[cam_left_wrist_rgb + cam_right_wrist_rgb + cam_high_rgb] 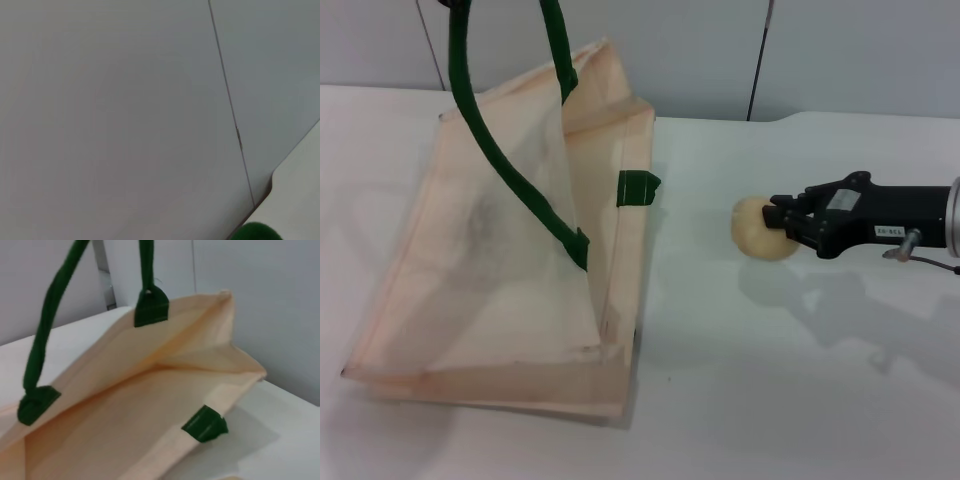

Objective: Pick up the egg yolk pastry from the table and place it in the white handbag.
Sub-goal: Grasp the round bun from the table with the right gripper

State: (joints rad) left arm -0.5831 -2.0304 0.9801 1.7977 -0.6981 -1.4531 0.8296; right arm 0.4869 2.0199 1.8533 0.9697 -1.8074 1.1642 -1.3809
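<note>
On a white table (770, 400) below grey wall panels, the black right gripper (782, 222) clamps the pale round egg yolk pastry (760, 228), beside the cream green-handled white handbag (500, 270). It could slip or snag the bag's rim.

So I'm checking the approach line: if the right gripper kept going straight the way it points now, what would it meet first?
The right gripper, closed on the egg yolk pastry, points toward the white handbag. Bare table lies between, so it would likely first meet the bag's open edge by the green tab, though height is unclear.
</note>
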